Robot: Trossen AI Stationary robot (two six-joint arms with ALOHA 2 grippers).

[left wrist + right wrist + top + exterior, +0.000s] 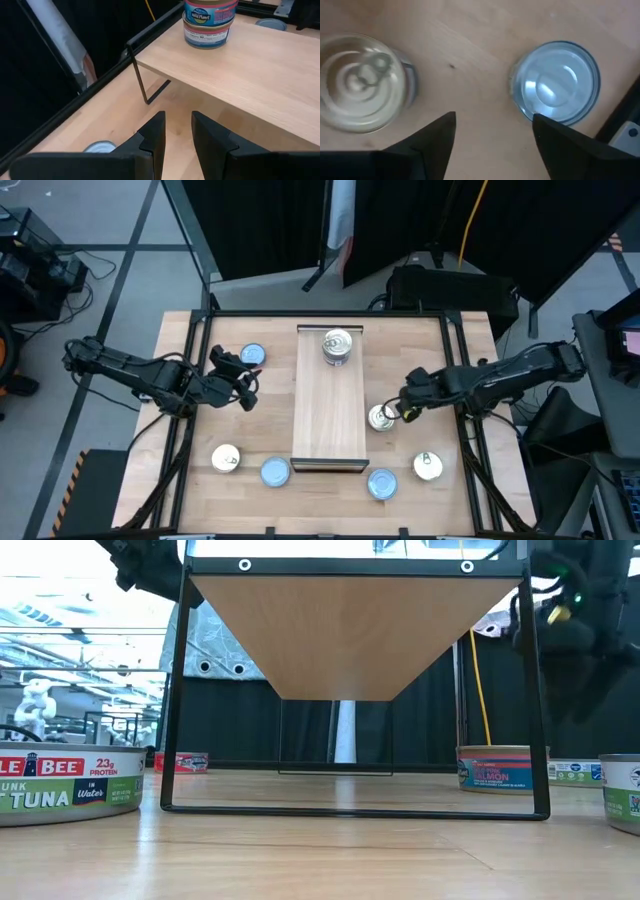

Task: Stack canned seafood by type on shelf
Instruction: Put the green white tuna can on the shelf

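Observation:
The shelf is a long light-wood board on a black frame in the table's middle. Two tins stand stacked at its far end, also seen in the left wrist view. My right gripper points down, open, just right of a silver tin. In its wrist view the open fingers stand over bare wood between a silver pull-tab tin and a blue-topped tin. My left gripper waits left of the shelf, raised, slightly open and holding nothing.
A blue tin lies at the far left. Along the near edge lie a pale tin, two blue tins and a pale tin. Black rails edge the table.

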